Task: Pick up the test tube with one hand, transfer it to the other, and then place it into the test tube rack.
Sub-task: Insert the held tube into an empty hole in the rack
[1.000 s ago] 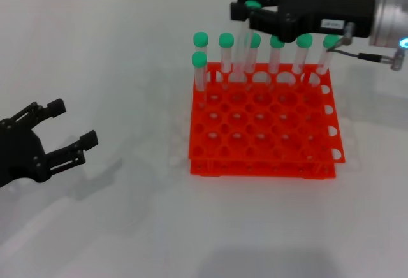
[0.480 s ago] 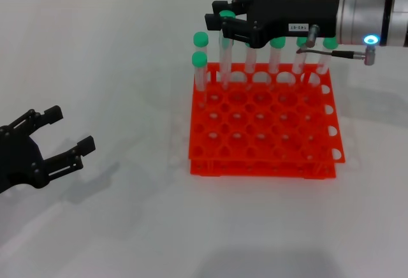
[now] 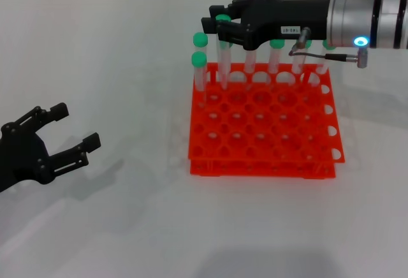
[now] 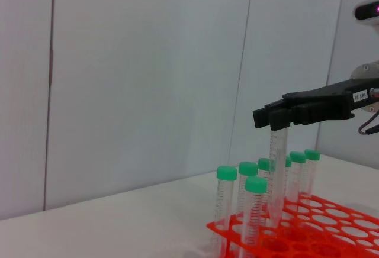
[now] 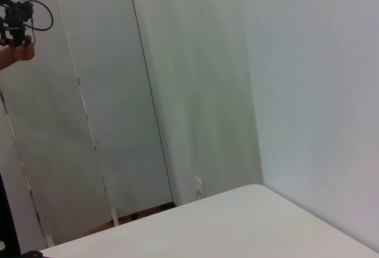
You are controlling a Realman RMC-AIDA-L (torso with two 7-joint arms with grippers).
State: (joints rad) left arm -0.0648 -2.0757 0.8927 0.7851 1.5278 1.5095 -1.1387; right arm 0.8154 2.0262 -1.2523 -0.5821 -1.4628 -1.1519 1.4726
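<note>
My right gripper (image 3: 220, 27), black with a small white label, is shut on the green-capped test tube (image 3: 223, 51). It holds the tube upright over the back left part of the orange-red test tube rack (image 3: 261, 157). In the left wrist view the right gripper (image 4: 278, 116) holds the tube (image 4: 277, 169) with its tip just at the top of the rack (image 4: 331, 210). My left gripper (image 3: 76, 125) is open and empty, low over the table far left of the rack.
Several other green-capped tubes (image 3: 276, 58) stand in the rack's back row, and one (image 3: 199, 67) stands in the second row at the left. The right wrist view shows walls, a table edge (image 5: 237, 210) and, at the top left, a person's hand holding a black device.
My right gripper has moved left along the rack's back row with the tube in it. My left gripper has shifted only slightly and stays open.
</note>
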